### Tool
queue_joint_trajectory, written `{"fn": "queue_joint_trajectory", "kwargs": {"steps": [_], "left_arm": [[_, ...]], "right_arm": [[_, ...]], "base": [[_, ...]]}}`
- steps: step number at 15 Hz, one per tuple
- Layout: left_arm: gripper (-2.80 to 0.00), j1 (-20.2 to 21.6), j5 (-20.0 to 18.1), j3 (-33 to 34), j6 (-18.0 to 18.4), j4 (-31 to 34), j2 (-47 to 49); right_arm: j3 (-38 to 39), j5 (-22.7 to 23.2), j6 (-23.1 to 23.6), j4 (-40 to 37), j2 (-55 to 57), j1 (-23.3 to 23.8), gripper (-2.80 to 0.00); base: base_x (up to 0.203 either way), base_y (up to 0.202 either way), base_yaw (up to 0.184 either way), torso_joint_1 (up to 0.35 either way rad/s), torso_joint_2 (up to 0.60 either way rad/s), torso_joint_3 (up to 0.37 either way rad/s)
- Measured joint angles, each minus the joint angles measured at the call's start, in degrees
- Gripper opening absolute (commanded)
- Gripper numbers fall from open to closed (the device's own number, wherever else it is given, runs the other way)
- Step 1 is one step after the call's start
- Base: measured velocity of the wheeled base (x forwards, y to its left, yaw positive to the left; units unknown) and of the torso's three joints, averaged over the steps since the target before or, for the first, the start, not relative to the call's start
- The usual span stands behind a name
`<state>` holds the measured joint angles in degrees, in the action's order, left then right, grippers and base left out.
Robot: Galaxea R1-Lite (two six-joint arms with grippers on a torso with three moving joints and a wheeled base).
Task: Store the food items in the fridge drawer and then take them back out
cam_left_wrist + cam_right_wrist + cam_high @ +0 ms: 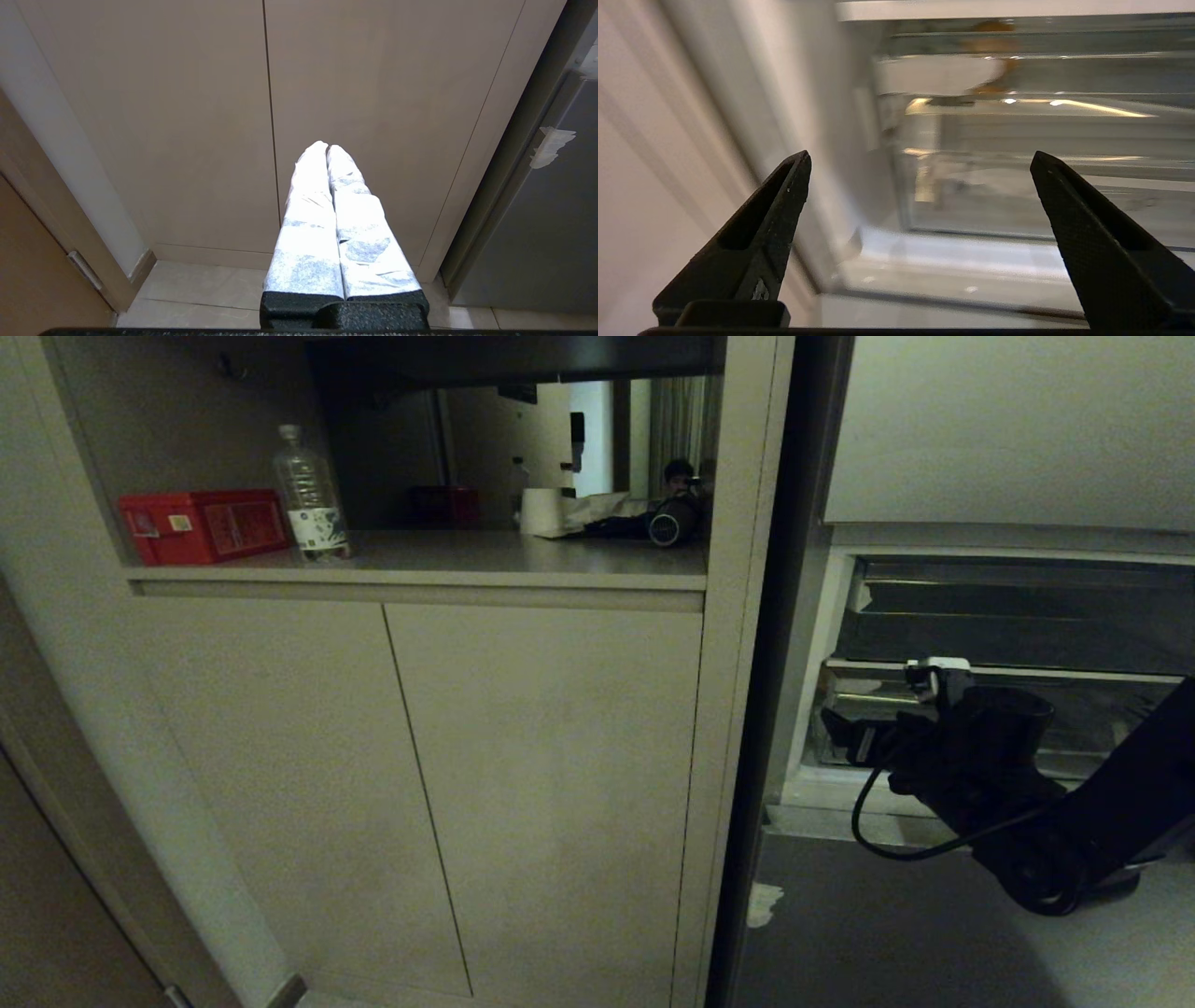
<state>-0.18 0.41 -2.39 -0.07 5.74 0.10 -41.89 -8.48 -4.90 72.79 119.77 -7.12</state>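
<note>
The fridge drawer (887, 933), a clear bin, stands shut at the right, above a grey door with a white tape scrap (766, 903) on its edge. My right gripper (845, 733) reaches toward the drawer's left end. In the right wrist view the gripper (920, 158) is open, with nothing between its black fingers (784, 205), and it faces the clear bin wall (1017, 196). A blurred tan-brown shape (992, 35) shows beyond the bin; I cannot tell whether it is one of the food items. My left gripper (327, 147) is shut and parked before the cabinet doors.
The beige cabinet doors (541, 784) fill the left half. The shelf above holds a red box (201, 525), a clear water bottle (311, 495) and a paper roll (541, 511) before a mirror. The fridge's top door (1008, 429) hangs above a dark inner compartment (1018, 616).
</note>
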Motion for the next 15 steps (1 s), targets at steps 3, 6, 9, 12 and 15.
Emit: {"fn": "queue_joint_trajectory", "kwargs": {"steps": [3, 6, 9, 12, 15], "left_arm": [[-2.8, 0.0, 0.0, 0.0, 0.0, 0.0, 0.0], [-2.8, 0.0, 0.0, 0.0, 0.0, 0.0, 0.0], [-2.8, 0.0, 0.0, 0.0, 0.0, 0.0, 0.0], [-2.8, 0.0, 0.0, 0.0, 0.0, 0.0, 0.0], [-2.8, 0.0, 0.0, 0.0, 0.0, 0.0, 0.0]], "right_arm": [[-2.3, 0.0, 0.0, 0.0, 1.9, 0.7, 0.0], [-4.5, 0.0, 0.0, 0.0, 3.9, 0.7, 0.0], [-5.2, 0.0, 0.0, -0.1, 4.8, 0.6, 0.0], [-6.4, -0.1, -0.1, -0.2, 5.4, 0.5, 0.0], [-8.2, -1.1, 0.0, -0.3, 6.5, 0.6, 0.0]], "base": [[0.0, 0.0, 0.0, 0.0, 0.0, 0.0], [0.0, 0.0, 0.0, 0.0, 0.0, 0.0], [0.0, 0.0, 0.0, 0.0, 0.0, 0.0], [0.0, 0.0, 0.0, 0.0, 0.0, 0.0], [0.0, 0.0, 0.0, 0.0, 0.0, 0.0]]}}
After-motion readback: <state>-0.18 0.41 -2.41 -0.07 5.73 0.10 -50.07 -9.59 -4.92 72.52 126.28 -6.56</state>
